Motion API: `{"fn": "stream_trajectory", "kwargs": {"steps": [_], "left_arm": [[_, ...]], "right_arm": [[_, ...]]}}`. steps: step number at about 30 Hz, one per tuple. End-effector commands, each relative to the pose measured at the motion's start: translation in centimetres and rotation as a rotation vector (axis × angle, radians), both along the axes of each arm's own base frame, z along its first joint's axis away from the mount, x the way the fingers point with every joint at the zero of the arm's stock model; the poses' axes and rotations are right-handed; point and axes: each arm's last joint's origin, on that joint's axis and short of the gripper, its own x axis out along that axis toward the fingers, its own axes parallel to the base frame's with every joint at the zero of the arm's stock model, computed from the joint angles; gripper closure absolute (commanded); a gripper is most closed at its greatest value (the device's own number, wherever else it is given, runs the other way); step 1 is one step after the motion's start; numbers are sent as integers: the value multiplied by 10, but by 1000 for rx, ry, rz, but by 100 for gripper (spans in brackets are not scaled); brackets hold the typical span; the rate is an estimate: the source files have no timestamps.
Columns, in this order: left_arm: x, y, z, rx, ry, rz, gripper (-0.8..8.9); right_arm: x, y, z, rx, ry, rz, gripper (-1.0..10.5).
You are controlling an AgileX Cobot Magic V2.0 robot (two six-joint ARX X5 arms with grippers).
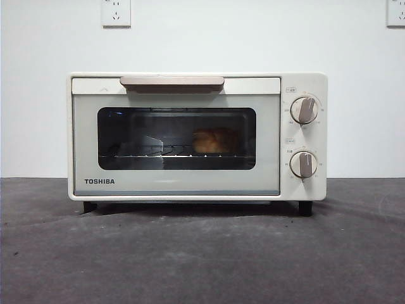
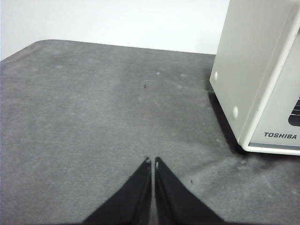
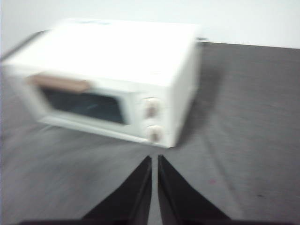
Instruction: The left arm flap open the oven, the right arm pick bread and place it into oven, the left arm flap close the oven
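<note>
Your left end effector (image 2: 151, 161) hangs with jaws together over the grey tabletop (image 2: 93, 117), beside the oven (image 1: 196, 136). Your right end effector (image 3: 154, 159), also pinched together, faces its closed door (image 1: 176, 142). Inside, on the rack, sits the bread (image 1: 214, 140).

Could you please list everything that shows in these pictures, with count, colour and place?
oven: one, cream-white, standing on the table, door shut
handle: one, beige bar, along the top of the oven door
knobs: two, beige, one above the other on the oven's front panel
bread: one, golden-brown, on the wire rack inside the oven, seen through the glass
table: one, dark grey surface, under the oven
wall sockets: two, white, high on the white wall behind
left gripper: one, black, fingers shut, over the table beside the oven
right gripper: one, black, fingers shut, over the table before the oven
</note>
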Motion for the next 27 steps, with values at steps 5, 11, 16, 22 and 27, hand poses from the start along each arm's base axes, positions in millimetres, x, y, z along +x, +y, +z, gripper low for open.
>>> {"fn": "stream_trajectory", "kwargs": {"steps": [5,11,16,22,27], "left_arm": [[1,0,-7,17,24,4,793],[1,0,-7,17,24,4,793],[1,0,-7,17,24,4,793],[1,0,-7,17,24,4,793],[1,0,-7,17,24,4,793]], "right_arm": [[29,-6,-56,-92,-221,-142,929],[45,-11,-125,-66,-379,-200,928],[51,-15,-168,-74,-391,-246,929],[54,-17,-205,-88,-317,-266,929],[51,-18,-219,-102,-232,-270,929]]}}
